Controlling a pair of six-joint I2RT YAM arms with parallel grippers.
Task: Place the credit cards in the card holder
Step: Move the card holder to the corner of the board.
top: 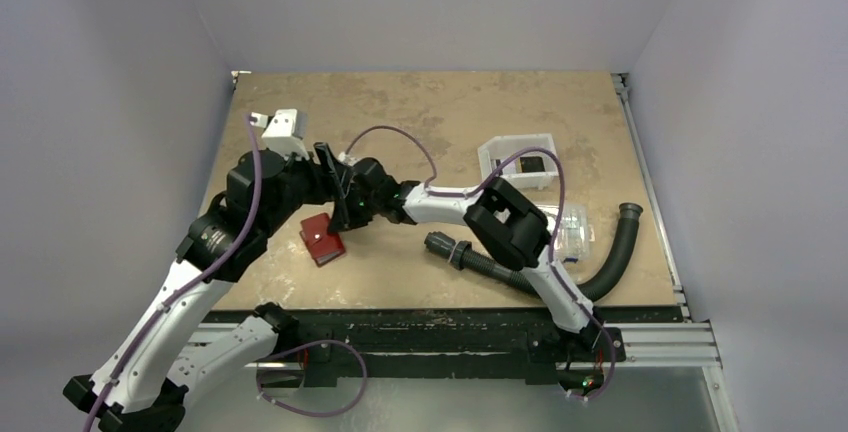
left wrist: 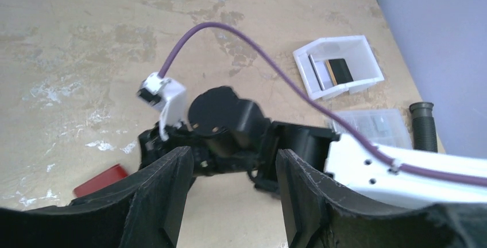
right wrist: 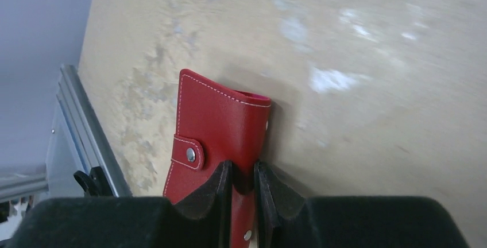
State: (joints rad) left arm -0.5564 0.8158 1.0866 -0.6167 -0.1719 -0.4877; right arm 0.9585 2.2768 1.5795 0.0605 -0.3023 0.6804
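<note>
The red card holder (top: 322,239) lies on the tan table at front left, folded, with its snap tab (right wrist: 188,153) showing. My right gripper (right wrist: 243,173) is shut on the card holder (right wrist: 221,127), its fingers pinching one long edge. In the top view the right gripper (top: 342,217) reaches left across the table. My left gripper (left wrist: 232,167) hangs open just above the right wrist, nothing between its fingers; from above the left gripper (top: 330,177) is behind the holder. Two credit cards (left wrist: 328,73), one pale and one dark, stand in the white tray (left wrist: 367,58).
The white tray (top: 545,142) sits at the back right. A clear compartment box (top: 572,232) and a black corrugated hose (top: 612,252) lie in front of it, by the right arm. A metal rail (right wrist: 86,139) runs along the table's near edge, close to the holder.
</note>
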